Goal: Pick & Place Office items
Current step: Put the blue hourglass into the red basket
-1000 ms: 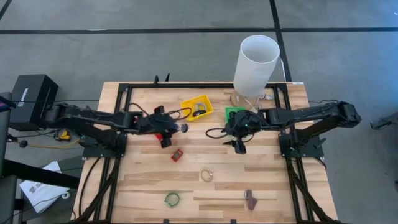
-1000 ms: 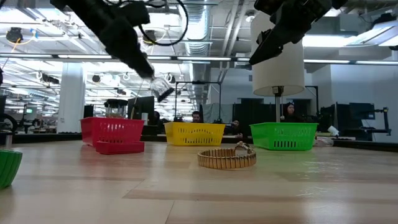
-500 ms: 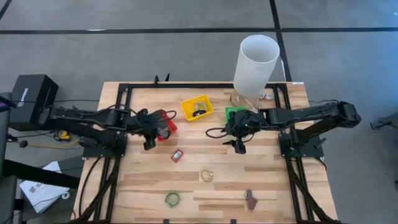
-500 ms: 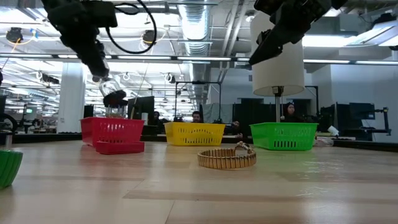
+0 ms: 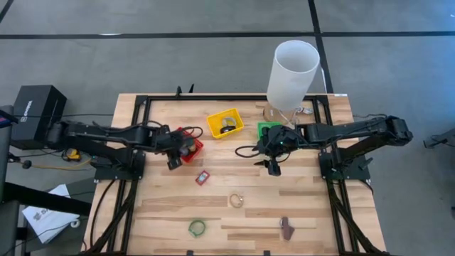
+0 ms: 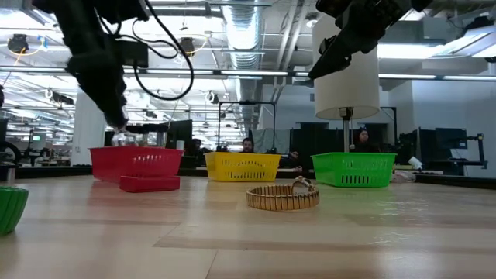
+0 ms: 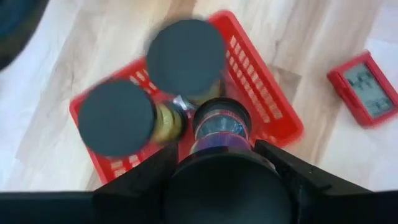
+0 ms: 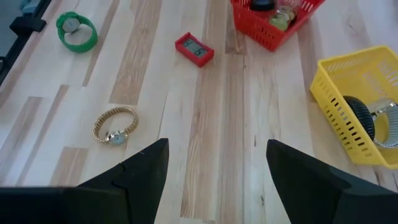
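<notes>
Dropping into the red bin (image 5: 190, 141)
Left gripper (image 5: 173, 163) clamps a bottle (image 7: 216, 124); right gripper (image 5: 271, 168) apart; watch (image 5: 236, 200), clip (image 5: 286, 227) remain.

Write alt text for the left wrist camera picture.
The left gripper holds a small black-capped jar over a red basket that already contains two black-capped jars. A red digital timer lies on the wooden table beside the basket.
</notes>
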Tool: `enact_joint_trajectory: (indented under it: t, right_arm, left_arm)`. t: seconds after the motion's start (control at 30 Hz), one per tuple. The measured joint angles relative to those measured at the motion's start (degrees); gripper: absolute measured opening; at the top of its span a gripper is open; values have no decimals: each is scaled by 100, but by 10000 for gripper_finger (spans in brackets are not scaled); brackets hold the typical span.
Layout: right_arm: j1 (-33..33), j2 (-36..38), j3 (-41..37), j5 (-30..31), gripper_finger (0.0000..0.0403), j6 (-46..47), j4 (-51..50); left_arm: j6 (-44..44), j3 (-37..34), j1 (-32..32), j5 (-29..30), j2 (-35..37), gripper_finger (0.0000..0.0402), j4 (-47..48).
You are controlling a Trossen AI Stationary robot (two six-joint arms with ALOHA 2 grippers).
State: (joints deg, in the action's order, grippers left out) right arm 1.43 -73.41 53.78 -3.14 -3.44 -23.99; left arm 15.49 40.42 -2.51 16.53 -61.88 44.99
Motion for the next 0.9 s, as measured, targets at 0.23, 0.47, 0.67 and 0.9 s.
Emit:
enact_joint_trajectory:
  t: [0.23, 0.47, 0.67, 0.9]
  right_arm:
    - [0, 0, 0, 0, 261, 0, 30]
    - [0, 0, 1, 0, 261, 0, 2]
    - [0, 0, 0, 0, 261, -7, 1]
    - [0, 0, 1, -1, 261, -11, 63]
  left_arm:
    - [-160, -28, -336, -60, -125, 196, 2]
    - [-169, -39, -636, -84, -251, 230, 7]
    - [-172, -34, -657, -82, -270, 274, -19]
    - [-261, -31, -652, -75, -208, 286, -48]
